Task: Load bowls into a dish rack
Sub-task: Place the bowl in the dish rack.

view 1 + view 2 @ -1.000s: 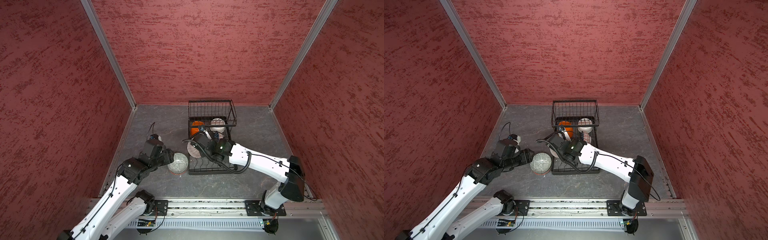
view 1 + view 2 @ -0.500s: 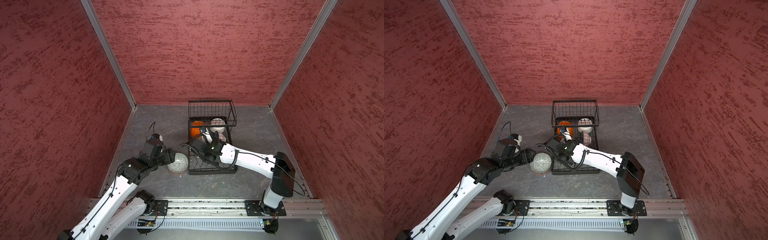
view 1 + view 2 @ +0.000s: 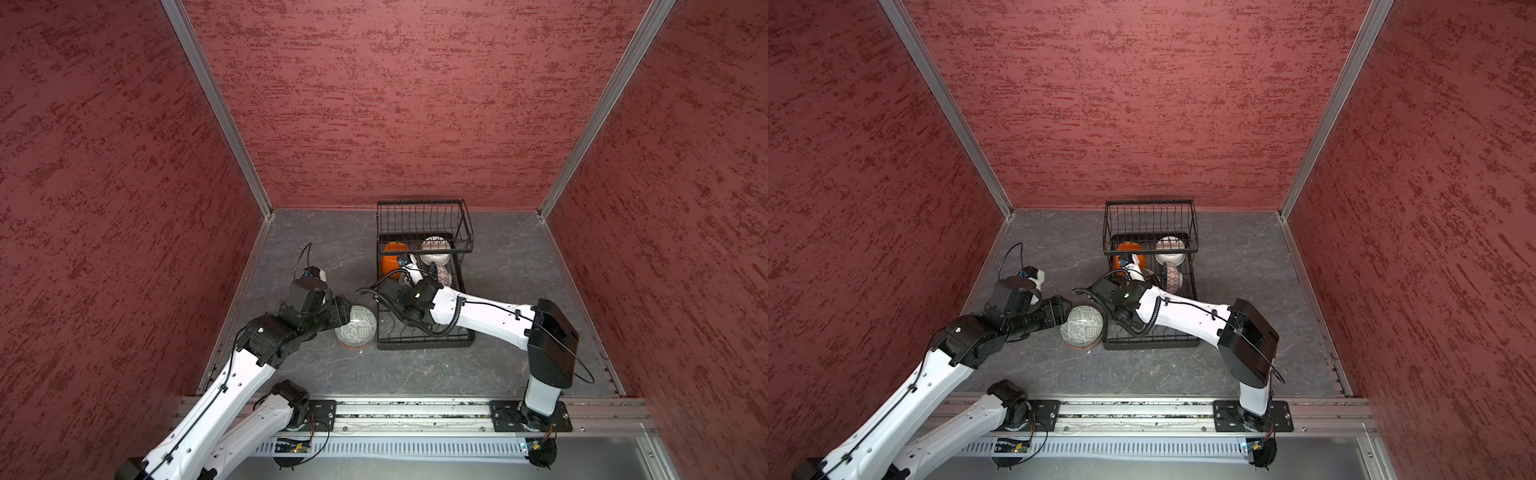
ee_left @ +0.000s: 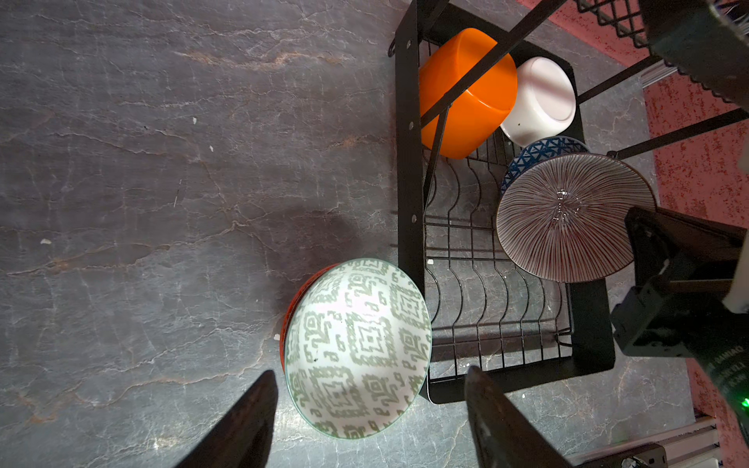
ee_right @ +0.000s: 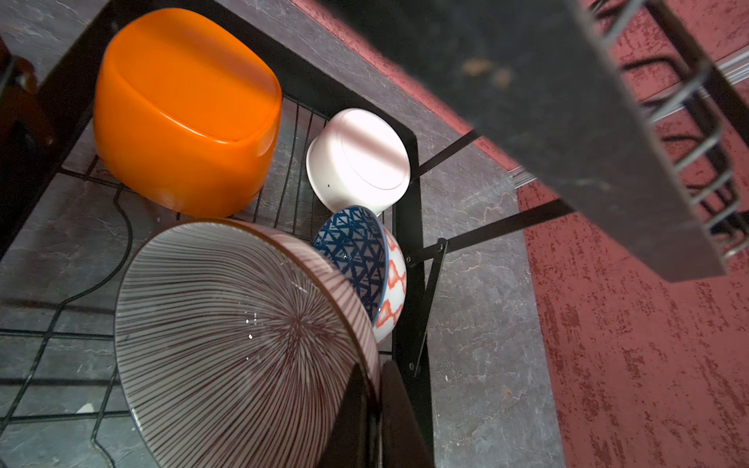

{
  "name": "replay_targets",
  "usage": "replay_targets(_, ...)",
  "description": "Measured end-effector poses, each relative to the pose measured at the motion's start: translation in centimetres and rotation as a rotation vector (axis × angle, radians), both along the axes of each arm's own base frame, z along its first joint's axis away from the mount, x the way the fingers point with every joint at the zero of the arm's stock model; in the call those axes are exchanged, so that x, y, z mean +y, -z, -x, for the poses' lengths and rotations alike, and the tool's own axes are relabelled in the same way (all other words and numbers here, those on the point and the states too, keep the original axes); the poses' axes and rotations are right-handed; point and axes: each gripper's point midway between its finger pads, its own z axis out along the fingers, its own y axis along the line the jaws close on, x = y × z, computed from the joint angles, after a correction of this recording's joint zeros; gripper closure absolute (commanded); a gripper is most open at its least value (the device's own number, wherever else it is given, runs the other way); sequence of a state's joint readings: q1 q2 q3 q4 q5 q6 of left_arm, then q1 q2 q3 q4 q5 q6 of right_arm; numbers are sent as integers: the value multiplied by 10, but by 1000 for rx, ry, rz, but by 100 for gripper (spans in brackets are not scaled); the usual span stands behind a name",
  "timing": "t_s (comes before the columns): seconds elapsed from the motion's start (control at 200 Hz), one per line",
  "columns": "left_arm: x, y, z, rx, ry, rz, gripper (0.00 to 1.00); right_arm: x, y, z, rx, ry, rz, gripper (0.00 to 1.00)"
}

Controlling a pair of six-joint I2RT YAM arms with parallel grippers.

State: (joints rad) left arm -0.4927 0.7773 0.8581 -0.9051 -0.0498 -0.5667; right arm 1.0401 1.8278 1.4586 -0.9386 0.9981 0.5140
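Bowls: six in view, three already parked in the dish rack, one held inside it, two outside, so we judge the job a bit past halfway. In the base tray, under the raised basket: orange bowl with its bottom showing at the far left corner, white bowl likewise at the far right corner, blue-and-red bowl on edge just in front of the white one, along the right rail. Striped bowl stands on edge mid-tray beside the blue-and-red one. The right gripper pinches its rim, and we cannot tell if it rests on the slot wires. The near half of the tray is bare wires, and we see nothing in the raised basket. Outside, on the tabletop, the green-patterned bowl sits nested in a red-rimmed bowl, just beside the rack's left rail near its near corner. Left gripper hangs by that pair, jaws spread, gripping nothing. Left to do, as we judge it: release the striped one, then load those two.
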Motion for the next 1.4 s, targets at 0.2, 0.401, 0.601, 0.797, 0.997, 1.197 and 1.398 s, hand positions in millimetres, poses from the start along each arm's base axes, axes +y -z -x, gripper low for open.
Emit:
replay_targets(0.2, 0, 0, 0, -1, 1, 0, 27, -1, 7, -5, -5, 6, 41, 100)
replay_targets(0.401, 0, 0, 0, 0, 5, -5, 27, -7, 8, -10, -17, 24, 64, 100)
replay_targets(0.601, 0, 2, -1, 5, 7, -10, 27, -13, 11, -17, -28, 42, 95, 100)
replay_targets(0.797, 0, 2, -1, 3, 12, -16, 27, -15, 20, -22, -24, 50, 133, 100)
replay_targets(0.997, 1, 2, -2, 2, 11, -19, 27, -15, 24, -26, -22, 56, 152, 100)
replay_targets(1.197, 2, 4, -1, 4, 10, -22, 27, -15, 26, -30, -25, 60, 174, 100)
replay_targets(1.398, 3, 6, -2, 3, 3, -21, 26, -11, 32, -36, -19, 59, 201, 100)
